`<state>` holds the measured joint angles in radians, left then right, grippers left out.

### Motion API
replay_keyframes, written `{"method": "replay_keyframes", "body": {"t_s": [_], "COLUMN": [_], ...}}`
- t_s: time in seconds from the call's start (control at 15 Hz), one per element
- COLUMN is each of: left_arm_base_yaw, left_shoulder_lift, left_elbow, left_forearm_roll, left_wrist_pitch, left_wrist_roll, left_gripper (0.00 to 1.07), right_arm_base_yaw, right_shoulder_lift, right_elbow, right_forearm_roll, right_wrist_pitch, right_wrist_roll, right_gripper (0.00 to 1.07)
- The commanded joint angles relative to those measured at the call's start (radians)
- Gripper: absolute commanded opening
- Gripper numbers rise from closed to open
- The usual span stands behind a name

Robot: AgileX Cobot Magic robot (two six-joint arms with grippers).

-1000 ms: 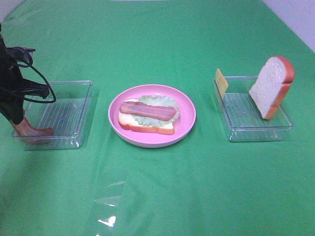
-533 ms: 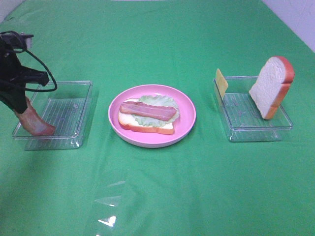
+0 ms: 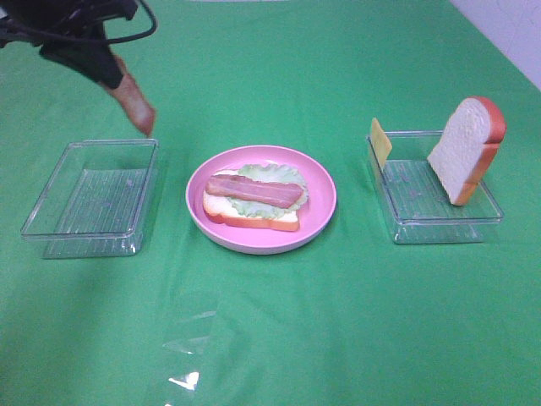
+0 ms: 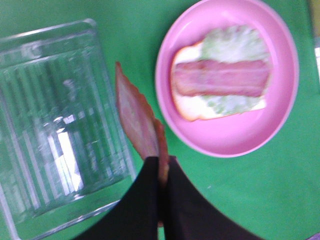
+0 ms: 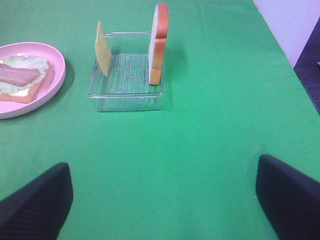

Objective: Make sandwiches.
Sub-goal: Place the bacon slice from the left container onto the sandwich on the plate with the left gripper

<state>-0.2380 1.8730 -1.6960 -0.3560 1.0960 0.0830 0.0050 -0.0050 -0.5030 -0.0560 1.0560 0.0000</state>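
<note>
Wrinkled green tablecloth [image 3: 355, 330], pale wall [image 3: 517, 24] beyond far-right corner

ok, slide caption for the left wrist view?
Shut left gripper holds a red-brown bacon strip, seen between clear plastic tray and pink round plate.

Left gripper [image 3: 112, 74] held high and clamped, right gripper [image 5: 162, 165] spread wide.
The left jaws are pressed together on a bacon strip [image 3: 137, 103] hanging below them; the right fingers [image 5: 37, 200] are set far apart, seen only from the wrist.
</note>
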Motion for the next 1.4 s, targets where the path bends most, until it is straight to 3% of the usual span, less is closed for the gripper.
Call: {"method": "replay_keyframes", "body": {"t_s": [0.07,0.4,0.73,0.93,1.2,1.4], "left_arm_base_yaw": [-0.083,-0.259,-0.293,-0.292,-0.292,-0.292], "left_shoulder_lift": [0.054,0.231,0.346,0.371,0.371,0.371], "left_elbow": [-0.076,-0.113,-0.113,-0.113,-0.113,-0.113], "left_forearm_roll": [-0.094,-0.203,-0.225,-0.097,0.069,0.098], "left_wrist_pitch": [-0.051,-0.274,-0.277,-0.248,-0.238,-0.233], "left_wrist_roll": [0.004,0.004,0.004,-0.004,-0.107,-0.119], "left_gripper": [0.0,0.0,0.0,0.0,0.0,0.0], "right_arm_base_yaw": [-0.007,-0.007,-0.007,-0.007,-0.007,-0.007], "right_shoulder_lift": [-0.021,-0.021,-0.021,-0.021,-0.021,-0.021], "right_elbow": [0.003,0.003,0.003,0.003,0.003,0.003], "right_forearm_roll": [0.001,0.001,0.001,0.001,0.001,0.001], "right_wrist_pitch": [-0.007,-0.007,-0.007,-0.007,-0.007,-0.007], "right_wrist_roll": [0.0,0.0,0.0,0.0,0.0,0.0], "right_gripper": [0.96,0.96,0.96,0.96,0.96,0.96]}}
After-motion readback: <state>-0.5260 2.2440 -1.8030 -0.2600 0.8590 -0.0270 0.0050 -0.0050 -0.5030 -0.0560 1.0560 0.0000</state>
